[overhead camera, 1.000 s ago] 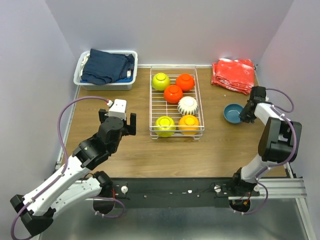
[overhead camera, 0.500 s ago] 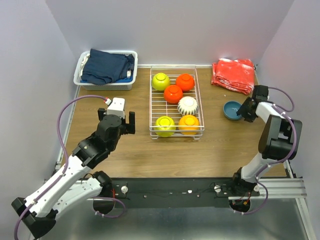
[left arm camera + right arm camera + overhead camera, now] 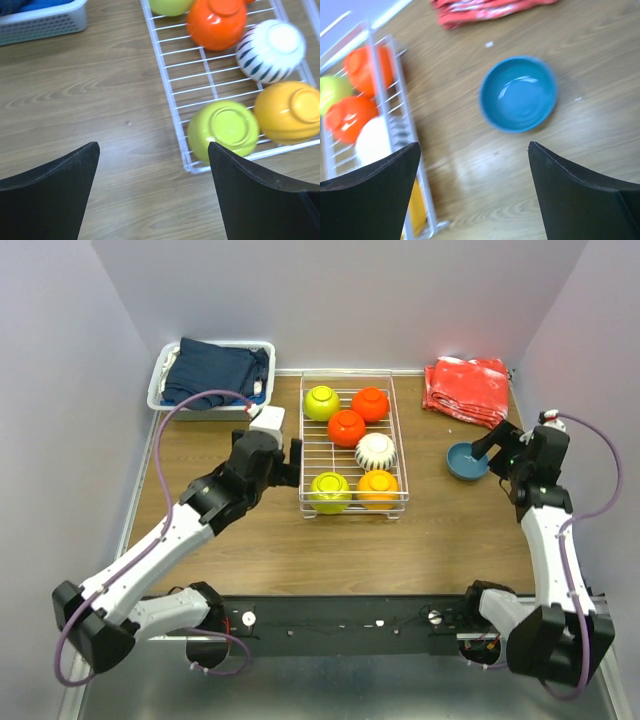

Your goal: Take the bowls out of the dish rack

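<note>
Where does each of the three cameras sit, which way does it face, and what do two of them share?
Top external: above and behind the bases, looking down on the wooden table; left arm and right arm both show.
Left wrist: on the left arm, looking down past the left fingers at the white wire dish rack, its near-left corner.
Right wrist: on the right arm, looking down past the right fingers at the round blue bowl.
Shared: both wrist views catch the dish rack.

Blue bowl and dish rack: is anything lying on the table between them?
No. Only bare table lies between the blue bowl and the rack; top and right wrist views show it.
</note>
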You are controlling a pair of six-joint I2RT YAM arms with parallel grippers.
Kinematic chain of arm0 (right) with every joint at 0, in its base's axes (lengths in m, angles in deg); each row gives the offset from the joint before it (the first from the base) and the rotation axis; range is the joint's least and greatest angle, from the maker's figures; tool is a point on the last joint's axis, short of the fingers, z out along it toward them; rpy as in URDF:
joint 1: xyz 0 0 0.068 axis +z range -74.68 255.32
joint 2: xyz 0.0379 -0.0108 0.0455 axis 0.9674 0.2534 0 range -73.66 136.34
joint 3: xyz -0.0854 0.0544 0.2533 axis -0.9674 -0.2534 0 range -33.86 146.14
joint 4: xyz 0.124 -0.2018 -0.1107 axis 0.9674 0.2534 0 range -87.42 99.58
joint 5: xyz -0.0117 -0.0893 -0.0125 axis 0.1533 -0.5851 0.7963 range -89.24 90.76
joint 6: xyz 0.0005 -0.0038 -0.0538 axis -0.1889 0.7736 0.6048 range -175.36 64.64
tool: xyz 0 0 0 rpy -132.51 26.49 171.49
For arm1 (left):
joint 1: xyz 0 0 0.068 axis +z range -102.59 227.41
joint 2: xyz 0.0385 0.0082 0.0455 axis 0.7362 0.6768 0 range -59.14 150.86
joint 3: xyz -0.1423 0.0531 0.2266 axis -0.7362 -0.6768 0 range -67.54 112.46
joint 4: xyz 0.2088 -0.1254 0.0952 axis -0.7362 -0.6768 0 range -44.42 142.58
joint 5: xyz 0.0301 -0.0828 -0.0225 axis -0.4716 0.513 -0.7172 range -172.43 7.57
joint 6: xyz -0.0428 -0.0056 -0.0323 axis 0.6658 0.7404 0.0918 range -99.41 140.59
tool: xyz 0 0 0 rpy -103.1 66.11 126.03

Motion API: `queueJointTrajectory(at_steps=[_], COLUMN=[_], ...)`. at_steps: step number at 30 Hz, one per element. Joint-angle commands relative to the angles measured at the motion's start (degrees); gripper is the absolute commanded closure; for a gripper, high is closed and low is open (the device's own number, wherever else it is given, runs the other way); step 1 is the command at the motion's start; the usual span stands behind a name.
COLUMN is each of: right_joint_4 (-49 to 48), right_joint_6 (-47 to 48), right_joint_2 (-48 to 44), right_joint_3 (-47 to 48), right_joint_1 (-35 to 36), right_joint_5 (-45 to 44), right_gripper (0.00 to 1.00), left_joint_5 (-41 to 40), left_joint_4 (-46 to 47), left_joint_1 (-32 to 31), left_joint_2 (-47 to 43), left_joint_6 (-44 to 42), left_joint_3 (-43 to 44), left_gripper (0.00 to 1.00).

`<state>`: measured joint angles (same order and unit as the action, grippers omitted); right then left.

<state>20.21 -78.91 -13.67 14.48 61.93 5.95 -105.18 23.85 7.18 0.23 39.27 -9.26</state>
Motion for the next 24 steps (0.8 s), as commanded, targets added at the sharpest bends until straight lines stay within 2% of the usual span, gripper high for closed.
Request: queueJointTrajectory(at_steps=[1, 7, 17, 21, 24], right_joint_4=[-3.3, -5.3, -6.6, -6.0, -6.1], right_joint_6=[-2.2, -2.4, 0.4, 1.4, 1.4], right_joint_2=[-7.1, -12.6, -14.0, -14.5, -14.5], right_joint_3=[-6.8, -11.3, -13.2, -13.2, -13.4], right_joint_1=[1.8, 5.5, 11.5, 12.7, 13.2], right_joint_5=[11.0, 14.1, 16.4, 15.5, 15.6], right_gripper=[0.04, 0.04, 0.04, 0.04, 0.04], left_joint_5=[8.5, 12.4, 22.3, 24.5, 27.4], left_joint_4=[1.0, 3.7, 5.9, 6.9, 11.4], left_joint_1=[0.3, 0.3, 0.3, 0.7, 2.3], left_joint_2=[7.5, 19.9, 43.1, 48.7, 50.8], left_joint_6=[5.0, 10.6, 17.0, 18.6, 21.1], left_joint_3=[7.7, 16.1, 30.8, 35.0, 34.2], left_gripper=[0.01, 0.01, 0.01, 0.01, 0.01])
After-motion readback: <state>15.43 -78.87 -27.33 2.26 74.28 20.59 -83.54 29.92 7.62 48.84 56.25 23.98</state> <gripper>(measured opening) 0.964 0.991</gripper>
